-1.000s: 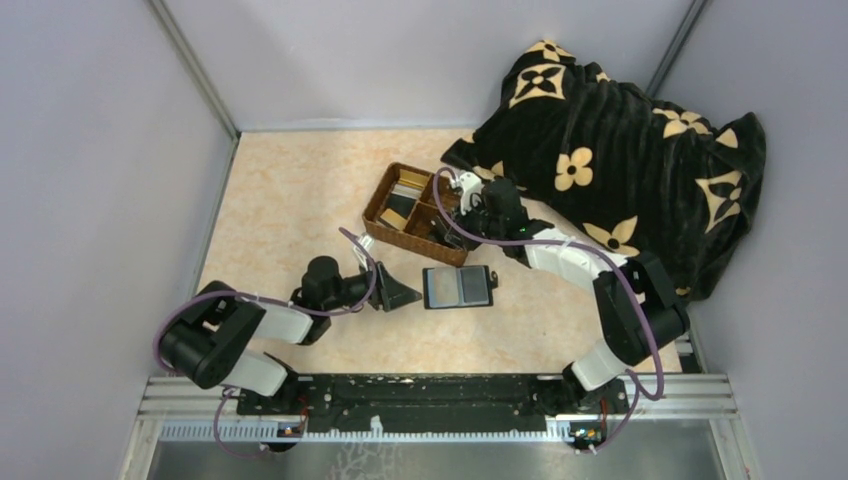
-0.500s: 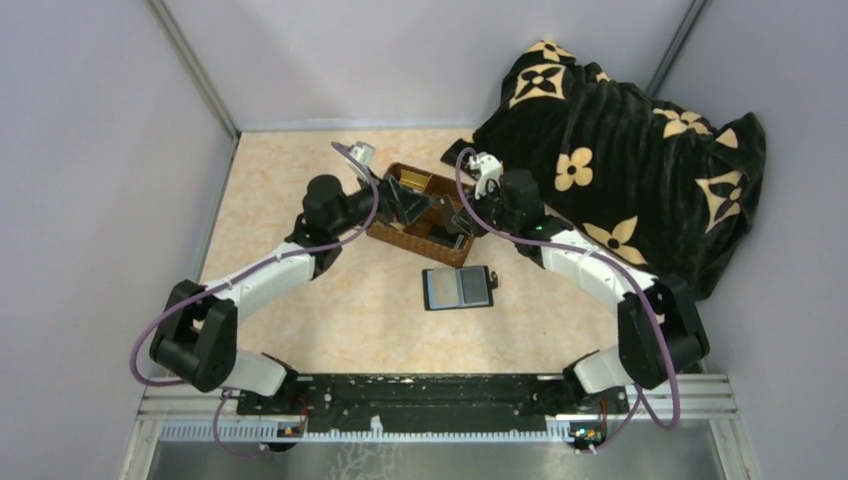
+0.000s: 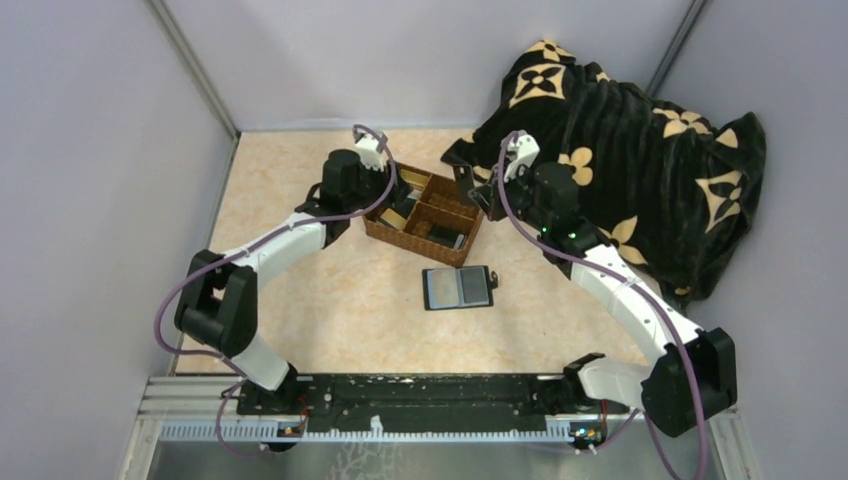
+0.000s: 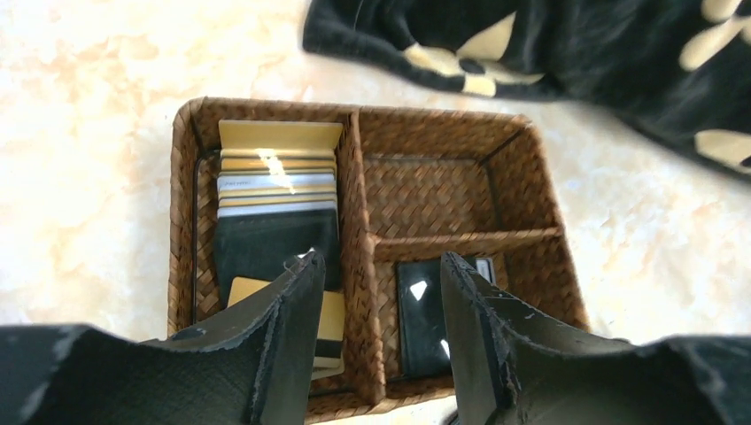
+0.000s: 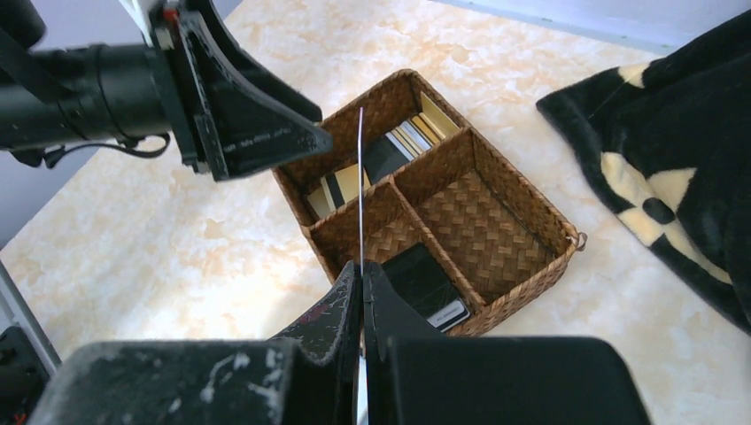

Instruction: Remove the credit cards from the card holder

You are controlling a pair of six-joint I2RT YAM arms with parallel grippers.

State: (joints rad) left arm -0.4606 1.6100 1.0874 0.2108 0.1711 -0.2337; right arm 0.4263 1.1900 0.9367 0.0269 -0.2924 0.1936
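Wicker tray (image 3: 400,238) nr floral blanket (image 3: 620,130)

A pale marbled table (image 3: 300,200) is carrying three things: a brown wicker tray (image 3: 410,245) sitting toward the back, a black card holder (image 3: 458,288) lying open nearby, and a flower-patterned black blanket (image 3: 620,150) bunching over the far right corner.

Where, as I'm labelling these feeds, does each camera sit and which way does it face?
Top external: above and behind, looking down at the table, tray, card holder and blanket; left arm and right arm show.
Left wrist: on the left arm, looking down into the tray; the open left gripper frames the bottom.
Right wrist: on the right arm, looking down over the tray; the right gripper, shut on an edge-on card, shows, plus the left gripper.
Shared: all three show the tray.
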